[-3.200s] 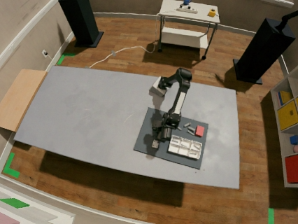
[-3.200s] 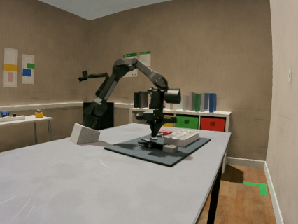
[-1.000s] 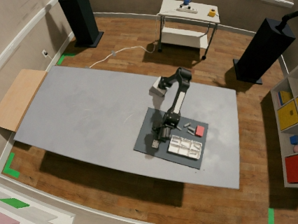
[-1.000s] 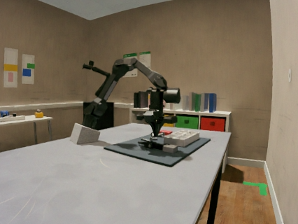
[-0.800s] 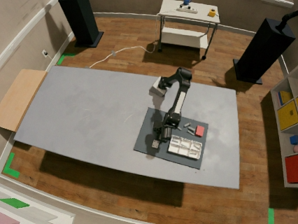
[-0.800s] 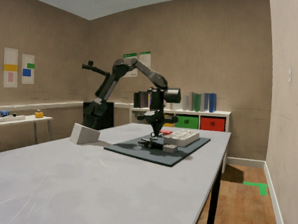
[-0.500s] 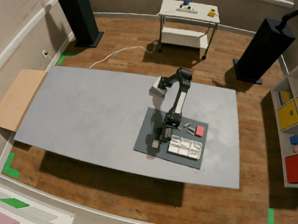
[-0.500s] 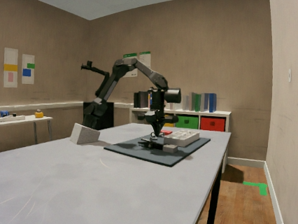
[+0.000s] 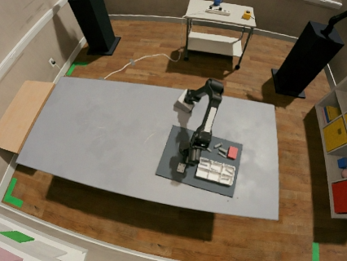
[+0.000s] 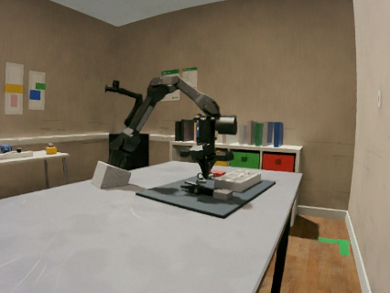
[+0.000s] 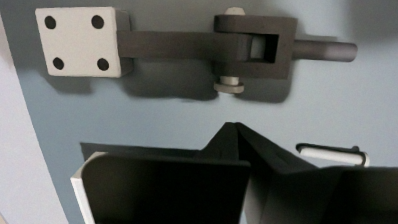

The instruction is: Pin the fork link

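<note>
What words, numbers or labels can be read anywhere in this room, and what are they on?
No readable text in any view.
The wall posters show only coloured blocks; any print is too blurred to read.
The green-topped sheets behind the arm: too small to read.
The books on the shelf: no legible titles.
The eye plate bears four dark holes, no marking.

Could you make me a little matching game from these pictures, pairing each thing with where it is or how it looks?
Things:
1. pin
2. eye plate
3. tool
4. parts box

Descriptions:
A. shut, holding nothing
B. pale block with four dark holes
C. white tray with compartments on the dark mat
D. runs through the fork link

Pairs: 1-D, 2-B, 3-A, 4-C
</note>
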Motion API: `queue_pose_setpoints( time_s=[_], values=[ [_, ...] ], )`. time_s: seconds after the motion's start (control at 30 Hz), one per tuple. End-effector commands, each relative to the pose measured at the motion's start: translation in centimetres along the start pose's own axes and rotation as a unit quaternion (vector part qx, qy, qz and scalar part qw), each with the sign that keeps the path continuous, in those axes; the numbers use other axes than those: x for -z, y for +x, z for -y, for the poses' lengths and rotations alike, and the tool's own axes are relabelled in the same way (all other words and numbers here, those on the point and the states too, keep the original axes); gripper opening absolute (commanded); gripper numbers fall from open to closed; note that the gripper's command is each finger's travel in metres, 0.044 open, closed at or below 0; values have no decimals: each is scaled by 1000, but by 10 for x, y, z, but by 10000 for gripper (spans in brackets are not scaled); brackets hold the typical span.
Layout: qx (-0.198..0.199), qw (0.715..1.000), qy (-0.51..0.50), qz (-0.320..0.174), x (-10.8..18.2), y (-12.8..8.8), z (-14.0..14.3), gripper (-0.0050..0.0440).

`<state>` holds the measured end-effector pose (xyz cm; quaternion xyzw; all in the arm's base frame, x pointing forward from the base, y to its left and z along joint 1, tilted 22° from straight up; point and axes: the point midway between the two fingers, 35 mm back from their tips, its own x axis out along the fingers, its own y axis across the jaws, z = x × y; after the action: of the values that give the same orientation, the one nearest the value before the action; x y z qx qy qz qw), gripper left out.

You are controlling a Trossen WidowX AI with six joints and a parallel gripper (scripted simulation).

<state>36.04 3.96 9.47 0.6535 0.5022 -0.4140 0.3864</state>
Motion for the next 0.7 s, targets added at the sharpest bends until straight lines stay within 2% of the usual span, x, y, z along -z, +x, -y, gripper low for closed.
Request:
queue_pose_setpoints(
  time_s=[0.0,0.3,0.67],
  values=[
    [-22,1000,-8,-2,6,-13,-6,-50],
    [-5,1000,-1,1,2,2,-1,-50],
    [-5,1000,-1,1,2,10,-1,-50]
  ],
)
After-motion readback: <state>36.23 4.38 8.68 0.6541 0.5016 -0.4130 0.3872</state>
